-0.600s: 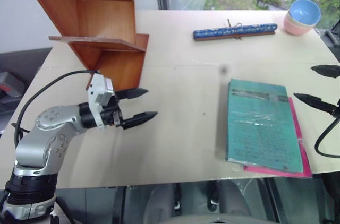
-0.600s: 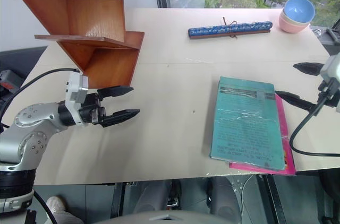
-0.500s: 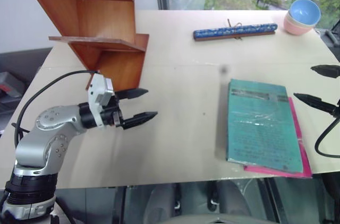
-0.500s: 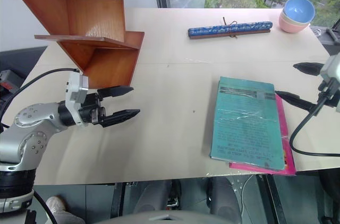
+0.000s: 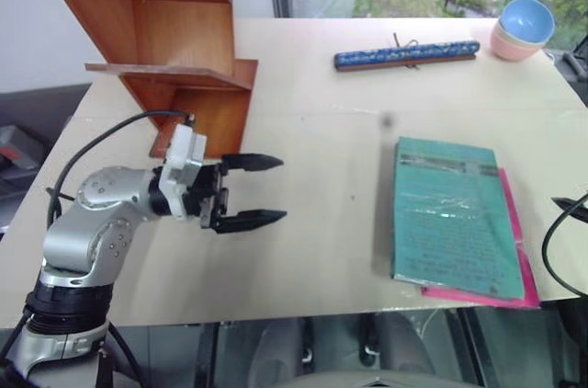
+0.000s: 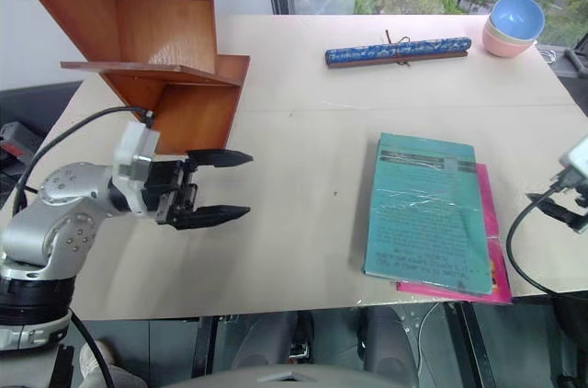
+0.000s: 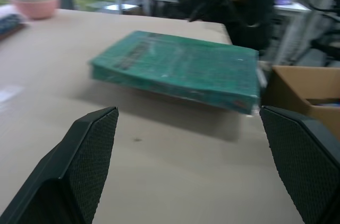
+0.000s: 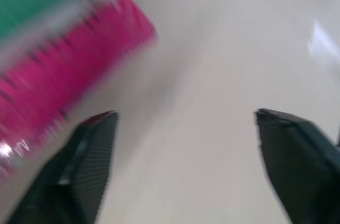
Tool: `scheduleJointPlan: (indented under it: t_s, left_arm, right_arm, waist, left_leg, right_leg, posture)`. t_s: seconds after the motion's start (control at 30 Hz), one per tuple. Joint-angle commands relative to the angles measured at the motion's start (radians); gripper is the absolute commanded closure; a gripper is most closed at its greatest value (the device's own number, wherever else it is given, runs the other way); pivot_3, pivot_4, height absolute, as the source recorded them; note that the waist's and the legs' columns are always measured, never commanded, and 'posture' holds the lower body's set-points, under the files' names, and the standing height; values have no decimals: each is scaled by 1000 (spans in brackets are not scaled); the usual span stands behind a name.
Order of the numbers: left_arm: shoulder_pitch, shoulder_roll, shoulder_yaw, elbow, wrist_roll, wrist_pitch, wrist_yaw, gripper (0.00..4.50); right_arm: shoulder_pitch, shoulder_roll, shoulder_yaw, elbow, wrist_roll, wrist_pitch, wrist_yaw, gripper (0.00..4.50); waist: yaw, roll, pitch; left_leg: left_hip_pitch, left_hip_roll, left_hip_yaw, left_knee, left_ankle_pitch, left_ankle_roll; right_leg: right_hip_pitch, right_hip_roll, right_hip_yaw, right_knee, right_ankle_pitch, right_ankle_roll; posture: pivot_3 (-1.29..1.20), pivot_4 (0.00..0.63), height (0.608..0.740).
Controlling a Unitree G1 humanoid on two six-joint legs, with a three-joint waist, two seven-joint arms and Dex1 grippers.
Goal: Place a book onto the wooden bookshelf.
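Observation:
The teal-green book lies flat at the table's right front, on top of a pink book whose edge peeks out beneath it. The wooden bookshelf stands at the far left corner. My left gripper hovers over the table left of centre, open and empty, pointing across at the book, well short of it. My right gripper is open with nothing between its fingers, over bare table just beside the pink book; one fingertip shows at the right edge.
A long blue patterned case lies at the back of the table, with stacked pink and blue bowls at the far right corner. Bare tabletop separates shelf and books. A cardboard box stands beyond the table's right side.
My left gripper has shifted a little right, toward the book. My right gripper has drawn back toward the right front, almost out of the head views. The books have not moved.

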Motion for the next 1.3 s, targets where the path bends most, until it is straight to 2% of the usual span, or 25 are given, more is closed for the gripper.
scheduleJointPlan:
  t_s: [0.03,0.13,0.17,0.2,0.23,0.7,0.9,1.03,1.3]
  left_arm:
    - [-39,-11,-18,-36,-15,-18,-19,0]
    - [-52,-16,-31,-35,-10,-18,-25,0]
    - [-55,-16,-35,-35,-8,-18,-28,0]
    - [-56,-16,-39,-34,-7,-18,-30,0]
    - [-53,-14,-41,-36,-6,-19,-32,0]
    - [28,27,5,-57,-5,0,23,0]
    - [43,41,21,-59,-7,2,29,0]
    - [56,46,22,-72,-13,6,35,0]
    - [56,31,1,-57,-12,4,34,0]
  right_arm:
    - [19,-7,16,-67,-20,100,-35,2456]
    - [45,-4,73,-89,-37,129,-50,3563]
    - [41,5,106,-95,-35,138,-56,4073]
    - [28,17,137,-101,-29,146,-64,4073]
    - [11,32,166,-108,-13,158,-66,4400]
    - [-356,236,465,-134,80,290,-152,4400]
    - [-422,272,513,-130,91,314,-184,4400]
    - [-403,254,471,-141,96,322,-198,4400]
    - [-192,118,117,-296,119,414,-148,4400]
  waist:
    - [-2,0,0]
    - [-2,0,0]
    - [-1,0,0]
    - [-1,0,0]
    - [-1,0,0]
    - [-6,1,0]
    - [-1,1,0]
    - [0,1,0]
    - [0,1,0]
  left_leg:
    - [0,0,0,0,0,0]
    - [0,0,0,0,0,0]
    - [0,0,0,0,0,0]
    - [0,0,0,0,0,0]
    - [0,0,0,0,0,0]
    - [0,1,-1,0,0,0]
    - [-1,0,-1,0,0,0]
    - [-1,0,-1,0,0,0]
    - [-1,0,-1,0,0,0]
  right_leg:
    - [0,0,0,0,0,0]
    - [0,1,1,0,0,0]
    - [0,1,1,0,0,0]
    - [0,1,1,0,0,0]
    - [0,1,1,0,0,0]
    - [-1,1,0,0,0,0]
    - [-1,1,-1,0,2,-4]
    - [-1,1,-1,0,2,-4]
    - [0,0,-1,-1,2,-3]
  posture:
    - [0,150,738]
    - [0,150,738]
    - [0,150,738]
    - [0,150,738]
    - [0,150,738]
    - [0,150,738]
    - [0,150,738]
    - [0,150,738]
    - [0,150,738]
